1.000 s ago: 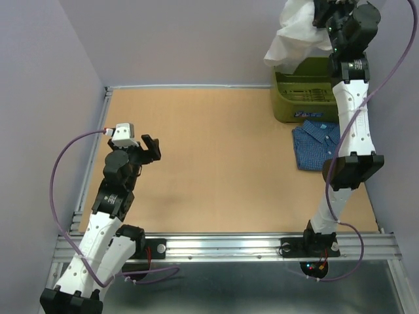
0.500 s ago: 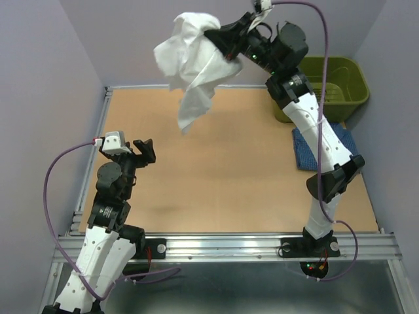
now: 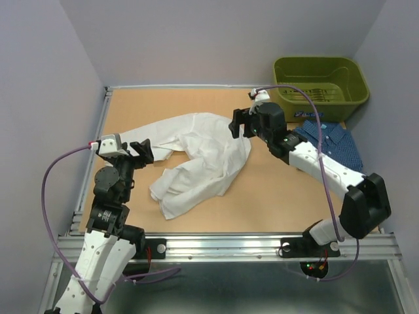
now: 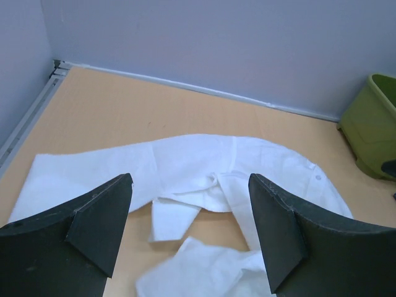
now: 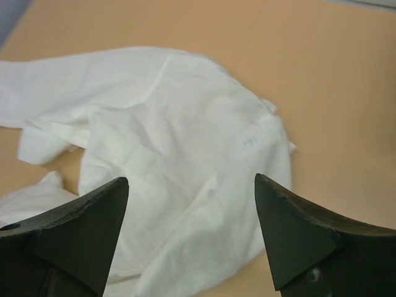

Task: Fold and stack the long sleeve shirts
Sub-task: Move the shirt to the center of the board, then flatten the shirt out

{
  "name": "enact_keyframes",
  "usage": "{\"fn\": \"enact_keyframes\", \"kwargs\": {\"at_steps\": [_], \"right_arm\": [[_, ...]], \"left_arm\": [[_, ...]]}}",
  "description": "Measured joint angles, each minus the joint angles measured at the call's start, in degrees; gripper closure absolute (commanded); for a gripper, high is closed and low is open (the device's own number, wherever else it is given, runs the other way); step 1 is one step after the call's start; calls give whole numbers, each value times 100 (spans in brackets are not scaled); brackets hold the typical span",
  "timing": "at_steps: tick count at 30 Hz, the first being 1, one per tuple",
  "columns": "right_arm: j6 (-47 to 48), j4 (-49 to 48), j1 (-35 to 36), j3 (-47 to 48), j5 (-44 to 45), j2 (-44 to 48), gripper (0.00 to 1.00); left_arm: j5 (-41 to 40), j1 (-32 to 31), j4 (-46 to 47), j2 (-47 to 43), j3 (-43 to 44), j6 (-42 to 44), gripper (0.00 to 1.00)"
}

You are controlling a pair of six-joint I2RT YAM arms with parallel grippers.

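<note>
The white shirt (image 3: 196, 154) lies rumpled mid-bench, apparently laid out for folding, between the left gripper (image 3: 145, 150) and right gripper (image 3: 238, 123), both open and empty, while the dark blue shirt (image 3: 330, 140) waits far right.

3 views. Top external: fixed high behind the near edge, looking down over the whole table (image 3: 196, 104). Left wrist: low and near, facing across toward the back wall (image 4: 216, 43). Right wrist: close overhead, tilted down. Shared by all 3: white shirt (image 3: 209, 154).
</note>
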State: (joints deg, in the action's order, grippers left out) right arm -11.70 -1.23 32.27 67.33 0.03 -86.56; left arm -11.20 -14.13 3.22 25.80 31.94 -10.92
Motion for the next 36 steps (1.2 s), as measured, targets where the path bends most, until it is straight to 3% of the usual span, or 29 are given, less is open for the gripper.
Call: {"fn": "enact_keyframes", "kwargs": {"at_steps": [5, 10, 16, 24, 36], "right_arm": [[-55, 691, -35, -356, 717, 850, 3], [-400, 730, -33, -822, 341, 1510, 3], [-1113, 1102, -33, -1685, -52, 1202, 5], [-1967, 1222, -33, -2142, -223, 1078, 5], [-3018, 11, -28, -2706, -1012, 424, 12]], "left_arm": [[199, 2, 17, 304, -22, -13, 13], [450, 2, -17, 1040, -20, -140, 13], [601, 2, -409, 2033, 9, -730, 13], [1060, 2, -404, 2221, -216, -1987, 16], [2009, -7, 387, 3110, -262, -2487, 23]]}}
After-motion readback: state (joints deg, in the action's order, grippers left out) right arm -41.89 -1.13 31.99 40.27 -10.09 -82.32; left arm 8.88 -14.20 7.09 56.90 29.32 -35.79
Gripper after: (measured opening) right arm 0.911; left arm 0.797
